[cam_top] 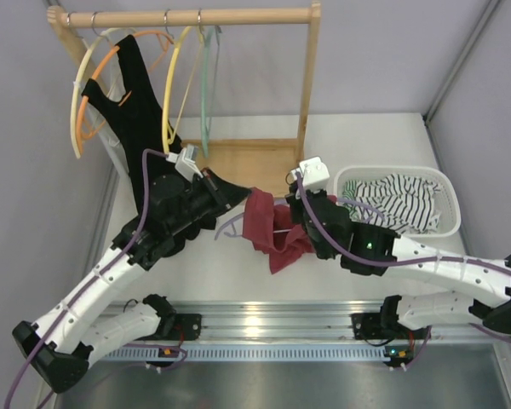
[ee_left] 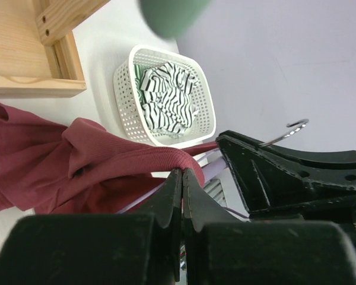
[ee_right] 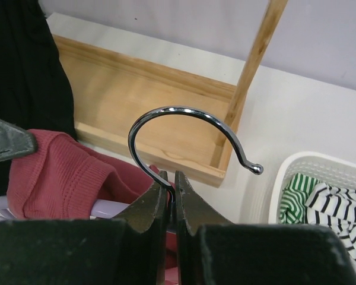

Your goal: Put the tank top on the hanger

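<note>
The maroon tank top [cam_top: 268, 227] hangs bunched between my two grippers above the table. My left gripper [cam_top: 245, 196] is shut on its upper edge; the left wrist view shows the fabric [ee_left: 77, 166] pinched at the jaw tips [ee_left: 183, 173]. The lavender hanger [cam_top: 230, 224] runs under the cloth, one arm poking out left. My right gripper [cam_top: 296, 210] is shut on the base of the hanger's metal hook [ee_right: 184, 119], which curves up above the jaws [ee_right: 168, 178]. A lavender arm [ee_right: 110, 208] shows beneath the red cloth [ee_right: 59, 169].
A wooden rack [cam_top: 264, 85] stands at the back with a black garment [cam_top: 140, 94], yellow and orange hangers [cam_top: 85, 94] and a pale green hanger [cam_top: 209, 85]. A white basket [cam_top: 447, 192] with striped cloth [cam_top: 400, 200] sits behind my right arm.
</note>
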Controlling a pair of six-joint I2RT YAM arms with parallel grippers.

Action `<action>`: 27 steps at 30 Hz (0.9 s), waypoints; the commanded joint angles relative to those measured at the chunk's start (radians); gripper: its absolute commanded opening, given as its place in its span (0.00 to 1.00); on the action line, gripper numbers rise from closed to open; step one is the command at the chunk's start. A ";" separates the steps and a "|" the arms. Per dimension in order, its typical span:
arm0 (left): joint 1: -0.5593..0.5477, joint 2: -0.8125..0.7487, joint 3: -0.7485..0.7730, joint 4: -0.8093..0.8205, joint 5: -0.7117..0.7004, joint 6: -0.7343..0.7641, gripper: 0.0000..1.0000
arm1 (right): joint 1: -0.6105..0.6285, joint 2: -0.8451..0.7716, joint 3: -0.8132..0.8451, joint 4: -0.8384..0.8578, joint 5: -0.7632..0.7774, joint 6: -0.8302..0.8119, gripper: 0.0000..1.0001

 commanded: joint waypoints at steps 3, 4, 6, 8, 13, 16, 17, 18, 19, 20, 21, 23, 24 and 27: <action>0.003 0.029 0.109 -0.079 -0.056 0.098 0.00 | 0.063 -0.021 0.090 0.064 0.021 -0.034 0.00; 0.003 0.042 0.125 -0.091 -0.041 0.124 0.00 | 0.071 -0.026 0.093 0.061 0.026 -0.043 0.00; 0.004 0.083 0.187 -0.143 -0.021 0.198 0.00 | 0.086 -0.047 0.108 0.056 0.023 -0.047 0.00; 0.004 0.102 0.249 -0.179 -0.006 0.276 0.00 | 0.089 -0.053 0.143 0.018 0.010 -0.042 0.00; 0.003 0.171 0.424 -0.346 0.013 0.431 0.13 | 0.091 -0.069 0.218 -0.056 -0.034 -0.045 0.00; 0.004 0.204 0.517 -0.392 0.047 0.502 0.30 | 0.094 -0.050 0.298 -0.142 -0.055 -0.030 0.00; 0.004 0.206 0.552 -0.419 0.047 0.528 0.33 | 0.094 -0.049 0.322 -0.154 -0.062 -0.030 0.00; 0.003 0.209 0.567 -0.426 0.051 0.540 0.36 | 0.095 -0.047 0.333 -0.163 -0.069 -0.028 0.00; 0.004 0.207 0.581 -0.433 0.051 0.552 0.40 | 0.095 -0.044 0.344 -0.188 -0.080 -0.024 0.00; 0.003 0.209 0.609 -0.447 0.053 0.572 0.40 | 0.095 -0.044 0.362 -0.196 -0.088 -0.021 0.00; 0.003 0.211 0.622 -0.455 0.056 0.582 0.41 | 0.095 -0.039 0.373 -0.206 -0.095 -0.021 0.00; 0.003 0.215 0.656 -0.467 0.060 0.606 0.42 | 0.095 -0.032 0.418 -0.257 -0.118 -0.007 0.00; 0.003 0.214 0.665 -0.475 0.062 0.615 0.42 | 0.095 -0.017 0.436 -0.278 -0.131 -0.004 0.00; 0.003 0.198 0.690 -0.481 0.088 0.663 0.45 | 0.095 0.008 0.494 -0.352 -0.151 0.016 0.00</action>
